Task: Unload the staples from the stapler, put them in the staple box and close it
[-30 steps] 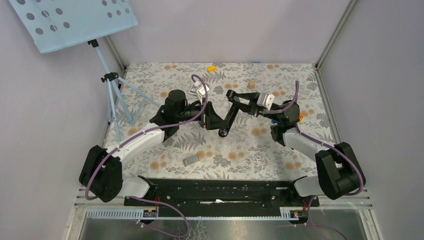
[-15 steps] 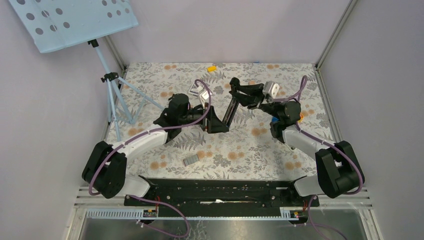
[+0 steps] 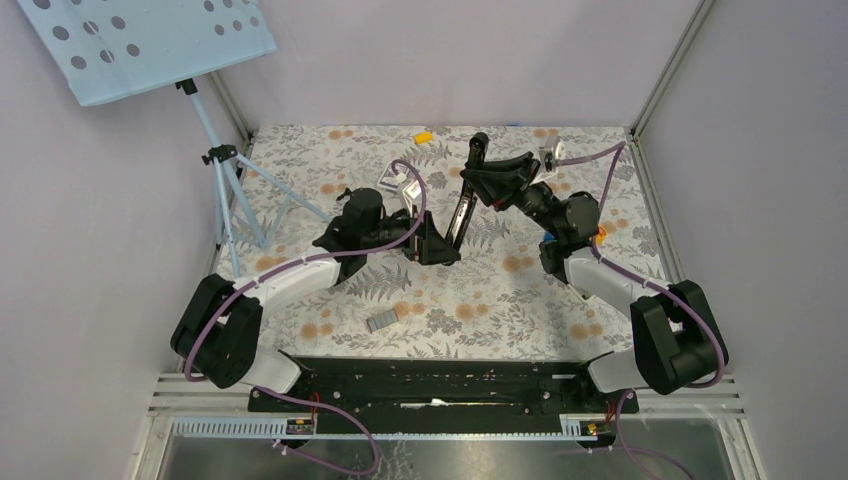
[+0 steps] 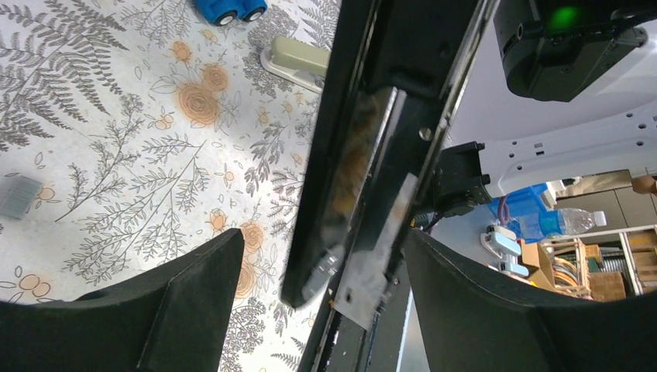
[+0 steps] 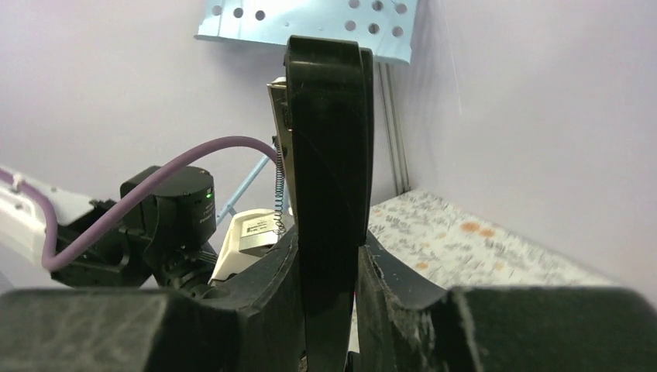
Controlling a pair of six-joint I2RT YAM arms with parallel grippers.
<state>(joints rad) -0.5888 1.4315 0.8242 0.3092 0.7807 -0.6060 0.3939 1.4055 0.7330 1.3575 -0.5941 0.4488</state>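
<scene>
The black stapler (image 3: 460,212) stands steeply above the table, its far end raised toward the back wall. My right gripper (image 3: 488,182) is shut on one long black arm of the stapler (image 5: 329,116), fingers pressed on both sides. My left gripper (image 3: 437,250) is open at the stapler's lower end. In the left wrist view the stapler (image 4: 403,77) and its silver rail (image 4: 372,271) pass between the spread fingers (image 4: 194,310), with a gap on the left side. A grey strip of staples (image 3: 382,320) lies on the table in front, also in the left wrist view (image 4: 17,195).
A light-blue perforated stand tray (image 3: 150,40) on a tripod (image 3: 225,190) stands at the back left. A yellow block (image 3: 424,136) lies near the back wall. A blue toy car (image 4: 228,9) and a beige piece (image 4: 298,58) lie on the floral cloth.
My right gripper has lifted its stapler arm up and toward the back wall. The stapler went from a wide V to a steep, nearly straight line. My left gripper shifted slightly right.
</scene>
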